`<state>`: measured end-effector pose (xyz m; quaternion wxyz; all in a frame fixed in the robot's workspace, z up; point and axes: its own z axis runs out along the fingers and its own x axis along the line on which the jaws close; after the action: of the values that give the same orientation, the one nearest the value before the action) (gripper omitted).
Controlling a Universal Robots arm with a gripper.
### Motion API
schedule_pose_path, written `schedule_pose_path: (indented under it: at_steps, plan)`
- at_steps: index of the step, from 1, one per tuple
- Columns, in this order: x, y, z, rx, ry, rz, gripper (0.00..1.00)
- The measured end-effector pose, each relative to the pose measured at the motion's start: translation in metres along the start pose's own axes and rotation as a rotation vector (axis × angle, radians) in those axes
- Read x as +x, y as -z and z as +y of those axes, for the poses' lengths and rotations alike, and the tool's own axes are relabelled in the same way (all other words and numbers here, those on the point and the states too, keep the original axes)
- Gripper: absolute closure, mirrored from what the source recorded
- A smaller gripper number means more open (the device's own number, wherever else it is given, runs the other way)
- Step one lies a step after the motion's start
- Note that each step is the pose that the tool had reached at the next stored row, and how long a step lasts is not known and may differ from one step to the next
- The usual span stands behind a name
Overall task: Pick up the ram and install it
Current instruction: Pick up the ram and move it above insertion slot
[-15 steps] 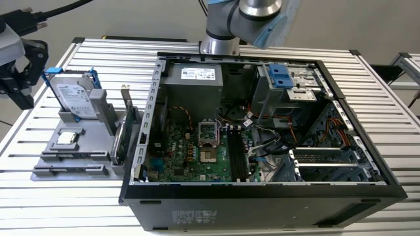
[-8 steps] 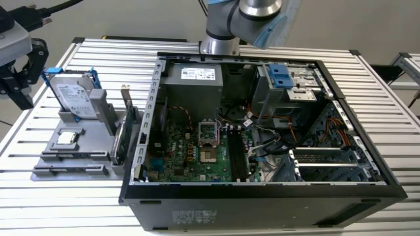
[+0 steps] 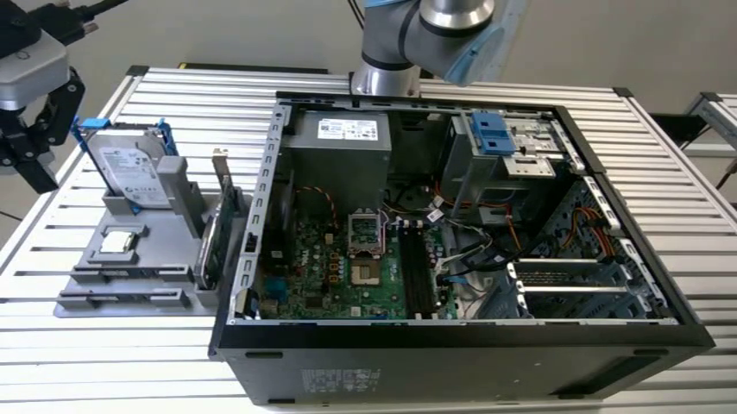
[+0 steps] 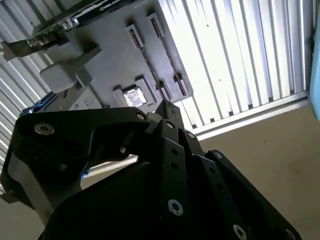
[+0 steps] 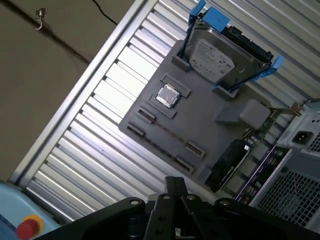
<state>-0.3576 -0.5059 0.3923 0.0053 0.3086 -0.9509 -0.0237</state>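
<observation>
One case (image 3: 461,345), one hard drive (image 5: 215,55), one card (image 5: 232,157), seemingly one processor (image 5: 168,95).

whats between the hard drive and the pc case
In the exterior view, a grey block and an expansion card standing on edge lie between the hard drive and the case.

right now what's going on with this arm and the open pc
A robot arm is set up for a ram install. Its gripper hangs at the exterior view's left, beside the grey parts tray and close to the upright hard drive. An expansion card stands at the tray's edge, next to the open pc case. The ram is too hard to pick out, so I can't say where it sits.
</observation>
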Motion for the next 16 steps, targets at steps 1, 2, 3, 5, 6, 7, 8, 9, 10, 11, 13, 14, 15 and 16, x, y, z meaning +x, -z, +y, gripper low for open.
schedule_pose_path:
  at_steps: [1,2,3,5,6,7,8,9,10,11,13,14,15,16]
  plan:
    - [0.0,0.0,0.0,0.0,0.016,0.0008,1.0]
    - [0.0,0.0,0.0,-0.0001,0.033,0.0016,1.0]
    - [0.0,0.0,0.0,-0.0001,0.047,0.0023,1.0]
    - [0.0,0.0,0.0,-0.0002,0.081,0.004,1.0]
    - [0.0,0.0,0.0,-0.0003,0.097,0.0048,1.0]
    - [0.0,0.0,0.0,-0.0003,0.113,0.0056,1.0]
    - [0.0,0.0,0.0,-0.0004,0.13,0.0064,1.0]
    - [0.0,0.0,0.0,-0.0004,0.148,0.0073,1.0]
    - [0.0,0.0,0.0,-0.0005,0.164,0.0081,1.0]
    - [0.0,0.0,0.0,-0.0005,0.181,0.009,1.0]
    - [0.0001,0.0,0.0,-0.0006,0.215,0.0106,1.0]
    - [0.0001,0.0,0.0,-0.0007,0.23,0.0114,1.0]
    - [0.0001,0.0,0.0,-0.0007,0.246,0.0122,1.0]
    - [0.0001,0.0,0.0,-0.0007,0.261,0.013,1.0]
